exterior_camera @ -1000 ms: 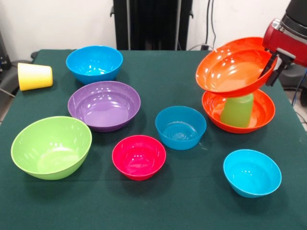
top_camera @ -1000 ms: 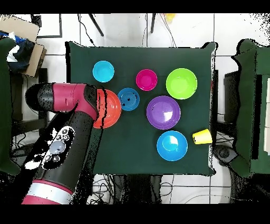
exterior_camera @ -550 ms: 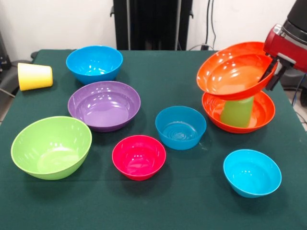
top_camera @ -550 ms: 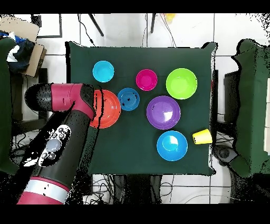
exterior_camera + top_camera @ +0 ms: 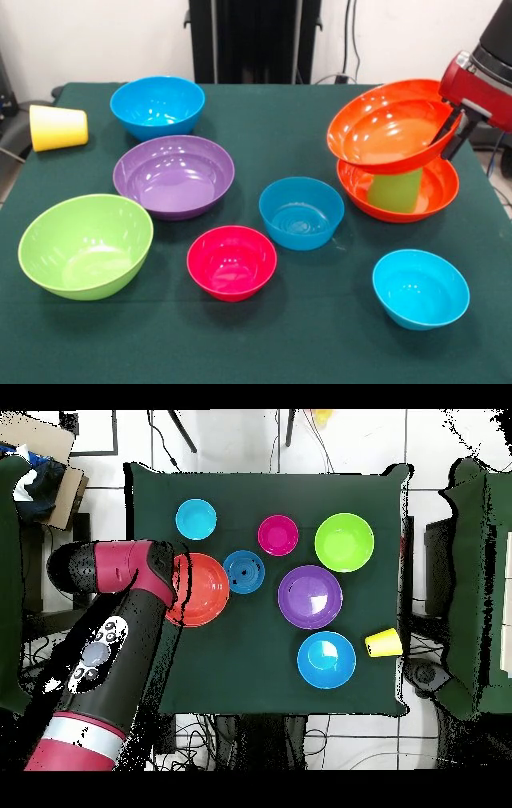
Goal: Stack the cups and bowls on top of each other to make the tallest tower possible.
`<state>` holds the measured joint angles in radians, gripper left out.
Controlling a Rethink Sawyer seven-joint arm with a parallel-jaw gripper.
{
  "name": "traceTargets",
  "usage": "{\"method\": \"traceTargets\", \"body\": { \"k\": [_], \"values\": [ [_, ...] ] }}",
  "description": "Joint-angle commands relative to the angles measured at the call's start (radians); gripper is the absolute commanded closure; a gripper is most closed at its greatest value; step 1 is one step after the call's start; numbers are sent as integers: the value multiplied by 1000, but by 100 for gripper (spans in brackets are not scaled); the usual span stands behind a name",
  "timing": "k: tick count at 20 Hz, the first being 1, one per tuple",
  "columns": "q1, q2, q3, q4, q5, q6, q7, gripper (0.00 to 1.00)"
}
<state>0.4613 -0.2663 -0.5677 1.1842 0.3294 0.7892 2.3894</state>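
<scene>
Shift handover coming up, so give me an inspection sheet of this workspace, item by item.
Surface: table with dark green cloth.
Job's things: upper orange bowl held tilted above green cup, inside lower orange bowl; six other bowls loose; yellow cup on its side.
Clutter: nothing seen.
Grippers: gripper shut on upper orange bowl's rim.
Cables: cords along the back wall.
Surroundings: cardboard box beside table.

The upper orange bowl hides the green cup's top; the arm covers the pincer from overhead.
</scene>
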Motion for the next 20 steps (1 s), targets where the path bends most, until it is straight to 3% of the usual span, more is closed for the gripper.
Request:
{"method": "traceTargets", "body": {
  "k": [1,20],
  "values": [
    [13,33,44,-60,20,67,236,100],
    [40,93,23,-80,24,20,298,100]
  ]
}}
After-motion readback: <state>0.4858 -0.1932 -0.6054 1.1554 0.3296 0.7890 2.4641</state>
